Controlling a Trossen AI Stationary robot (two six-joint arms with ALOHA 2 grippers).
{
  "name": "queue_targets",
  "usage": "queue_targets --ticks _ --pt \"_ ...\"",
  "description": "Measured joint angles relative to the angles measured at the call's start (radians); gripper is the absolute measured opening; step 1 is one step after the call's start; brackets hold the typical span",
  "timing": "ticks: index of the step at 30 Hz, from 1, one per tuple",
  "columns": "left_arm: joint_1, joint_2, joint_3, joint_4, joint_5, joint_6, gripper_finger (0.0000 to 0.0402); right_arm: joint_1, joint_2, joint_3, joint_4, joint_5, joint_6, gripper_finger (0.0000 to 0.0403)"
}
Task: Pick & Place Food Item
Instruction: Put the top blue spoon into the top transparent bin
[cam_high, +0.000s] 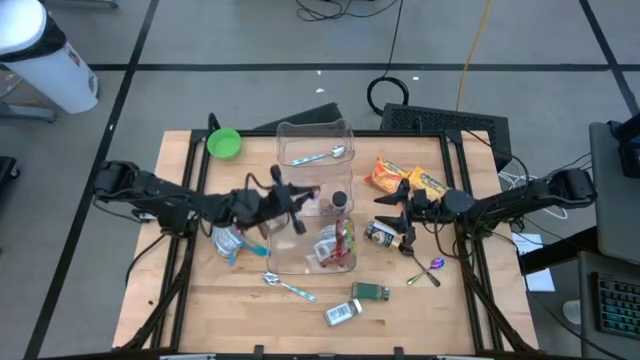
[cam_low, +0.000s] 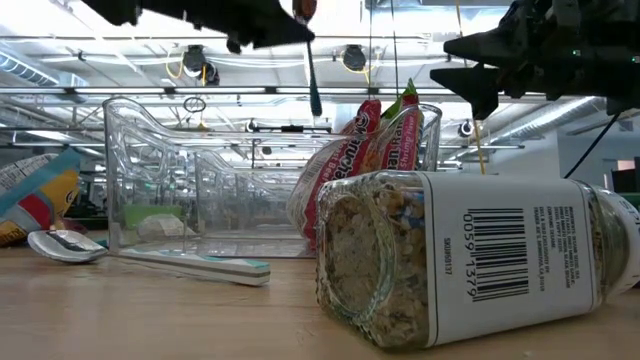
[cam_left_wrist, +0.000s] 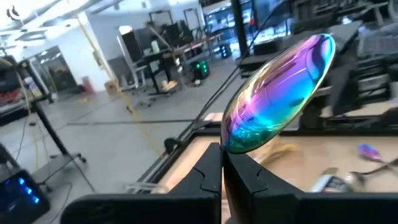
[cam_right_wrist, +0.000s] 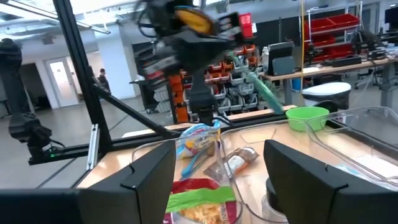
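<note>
You find one legible marking: the white label of the clear spice jar (cam_low: 470, 260) lying on its side on the table (cam_low: 150, 320) carries a barcode with the digits 0059 and 1379 beside it. Lettering on the red snack bag (cam_low: 355, 150) behind the jar shows only in fragments and cannot be read.

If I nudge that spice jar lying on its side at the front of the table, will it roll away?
Probably not far: the spice jar looks flat-sided and rests on one face, so it would likely slide. It looks nearly full, so fairly heavy for its size. Its smooth clear wall may be slippery in a gripper.
</note>
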Motion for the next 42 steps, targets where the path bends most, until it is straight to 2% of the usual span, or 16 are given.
queue_targets --ticks 9,12,14,17,22,30,38,42 --pt "0.227 0.000 0.000 -0.115 0.187 -0.088 0.0002 0.018 0.002 0.000 -0.017 0.006 -0.053 0.0240" --pt "0.296 0.000 0.003 -0.130 0.228 -0.066 0.0004 0.018 0.002 0.000 -0.065 0.060 -0.090 0.0240" --pt "0.347 0.000 0.035 -0.205 0.245 -0.041 0.0004 0.018 0.002 0.000 -0.099 0.112 -0.120 0.0240" --pt "0.427 0.001 0.157 -0.462 0.281 -0.038 0.0003 0.012 0.002 0.000 -0.136 0.187 -0.188 0.0240" --pt "0.545 0.076 0.404 -0.883 0.326 -0.041 0.0004 -0.038 0.002 0.000 -0.138 0.208 -0.237 0.0240" --pt "0.650 0.301 0.728 -1.234 0.358 -0.063 0.0003 -0.065 0.002 0.000 -0.225 0.206 -0.221 0.0223" --pt "0.656 0.556 0.994 -1.412 0.435 -0.052 0.0003 -0.065 0.002 0.000 -0.233 0.205 -0.213 0.0199" --pt "0.657 0.646 1.095 -1.518 0.434 -0.061 0.0006 -0.065 0.002 0.000 -0.233 0.205 -0.201 0.0197"
